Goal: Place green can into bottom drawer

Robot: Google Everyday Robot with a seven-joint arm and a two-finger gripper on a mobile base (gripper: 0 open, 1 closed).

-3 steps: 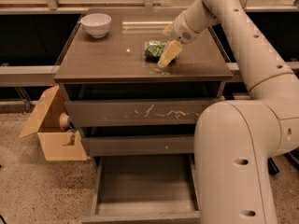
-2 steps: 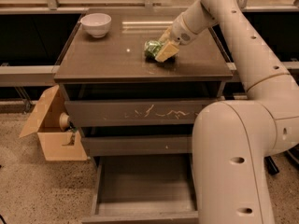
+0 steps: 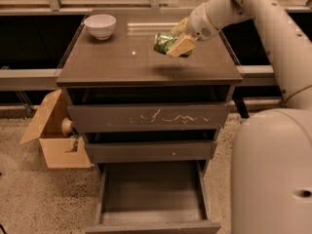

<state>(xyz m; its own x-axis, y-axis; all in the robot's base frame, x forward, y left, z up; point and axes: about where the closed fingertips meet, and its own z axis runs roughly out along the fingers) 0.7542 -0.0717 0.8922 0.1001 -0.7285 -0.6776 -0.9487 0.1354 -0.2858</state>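
The green can (image 3: 163, 42), mottled green and white, is held on its side above the right half of the cabinet top (image 3: 122, 57). My gripper (image 3: 178, 40) is shut on the green can, with tan fingers (image 3: 181, 45) on either side of it, and a shadow lies on the top below it. The bottom drawer (image 3: 151, 194) is pulled out towards me at the foot of the cabinet, and its grey floor shows nothing in it.
A white bowl (image 3: 100, 26) stands at the back left of the cabinet top. The scratched top drawer (image 3: 146, 117) and the middle drawer (image 3: 151, 150) stand slightly open. An open cardboard box (image 3: 56, 138) sits on the floor to the left. The robot's white body (image 3: 273, 174) fills the right.
The gripper closed in on the can and has lifted it off the cabinet top, moving slightly right and up.
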